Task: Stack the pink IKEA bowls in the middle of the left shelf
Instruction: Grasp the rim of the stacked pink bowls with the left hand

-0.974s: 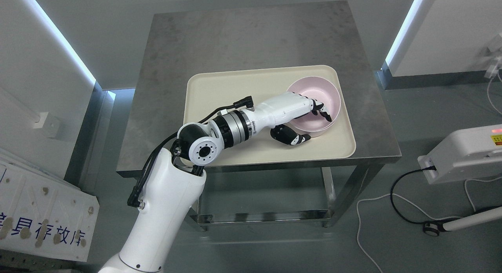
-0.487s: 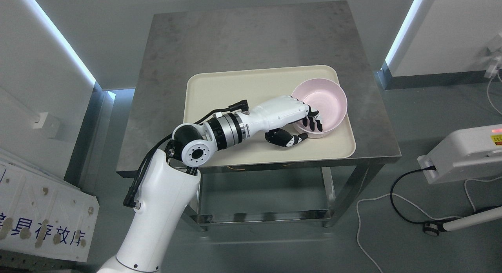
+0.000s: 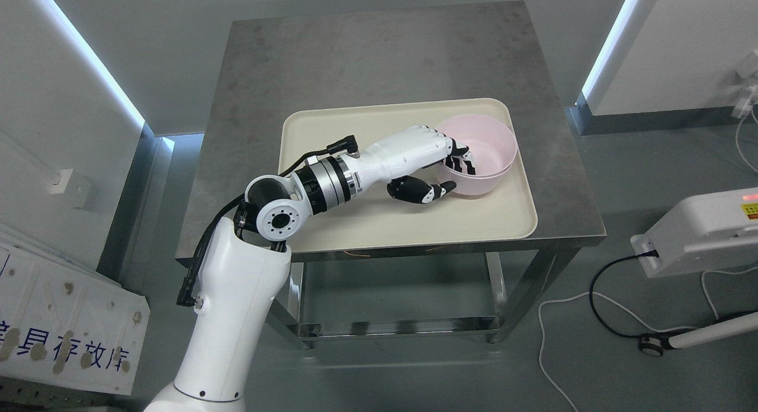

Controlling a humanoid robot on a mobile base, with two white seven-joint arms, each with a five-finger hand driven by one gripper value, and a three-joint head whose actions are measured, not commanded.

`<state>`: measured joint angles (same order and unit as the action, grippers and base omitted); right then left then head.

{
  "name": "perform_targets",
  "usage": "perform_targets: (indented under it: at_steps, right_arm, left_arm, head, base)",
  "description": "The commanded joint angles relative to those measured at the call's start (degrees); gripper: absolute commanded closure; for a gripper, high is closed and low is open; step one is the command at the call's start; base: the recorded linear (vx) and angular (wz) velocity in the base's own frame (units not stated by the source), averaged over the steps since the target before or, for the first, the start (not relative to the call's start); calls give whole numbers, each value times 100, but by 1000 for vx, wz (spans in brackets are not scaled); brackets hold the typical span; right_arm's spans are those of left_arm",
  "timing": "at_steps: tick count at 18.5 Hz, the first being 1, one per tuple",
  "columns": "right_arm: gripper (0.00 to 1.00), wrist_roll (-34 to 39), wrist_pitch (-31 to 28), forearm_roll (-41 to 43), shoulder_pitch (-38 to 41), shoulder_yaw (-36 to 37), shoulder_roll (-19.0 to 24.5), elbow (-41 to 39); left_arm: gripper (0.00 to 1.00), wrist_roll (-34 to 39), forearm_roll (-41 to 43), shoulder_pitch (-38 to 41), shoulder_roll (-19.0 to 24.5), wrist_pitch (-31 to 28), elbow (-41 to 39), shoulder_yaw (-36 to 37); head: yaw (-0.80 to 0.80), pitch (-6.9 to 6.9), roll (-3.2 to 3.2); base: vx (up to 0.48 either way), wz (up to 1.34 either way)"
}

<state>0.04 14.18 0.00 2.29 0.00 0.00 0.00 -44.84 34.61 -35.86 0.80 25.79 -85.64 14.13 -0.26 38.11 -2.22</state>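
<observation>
One pink bowl (image 3: 482, 154) gripped at near rim by left hand (image 3: 429, 163), right of frame centre, tilted on tray (image 3: 355, 222); fingertips hidden inside.

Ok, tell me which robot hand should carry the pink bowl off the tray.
Left. The left robot hand already grips the pink bowl at its near rim over the cream tray; no right arm is in view.

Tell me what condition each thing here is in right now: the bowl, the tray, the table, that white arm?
Pink plastic bowl: tilted, gripped at its near rim, over the tray's right side.
Left robot hand: shut on the bowl's rim, fingers inside, thumb outside.
Cream rectangular plastic tray: flat on the table.
Grey metal table: standing, carrying the tray.
Right robot hand: not in view.
</observation>
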Motion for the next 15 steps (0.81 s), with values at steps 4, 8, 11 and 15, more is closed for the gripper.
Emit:
perform_targets:
  at_steps: [4, 8, 11, 15]
  right_arm:
    - [0, -4, -3, 9, 0, 26, -100, -100]
    - [0, -4, -3, 9, 0, 26, -100, -100]
    - [0, -4, -3, 9, 0, 26, -100, -100]
    - [0, -4, -3, 9, 0, 26, -100, -100]
  left_arm:
    - [100, -384, -744, -18, 20, 829, -216, -1499]
    - [100, -684, -1263, 281, 20, 1323, -585, -1975]
    - [99, -711, -1457, 527, 20, 1498, -726, -2343]
    - [99, -746, -1746, 633, 20, 1850, -778, -2652]
  head:
    - [0, 0, 0]
    - [0, 0, 0]
    - [0, 0, 0]
    - [0, 0, 0]
  base:
    - [0, 0]
    - [0, 0]
    - [0, 0]
    - [0, 0]
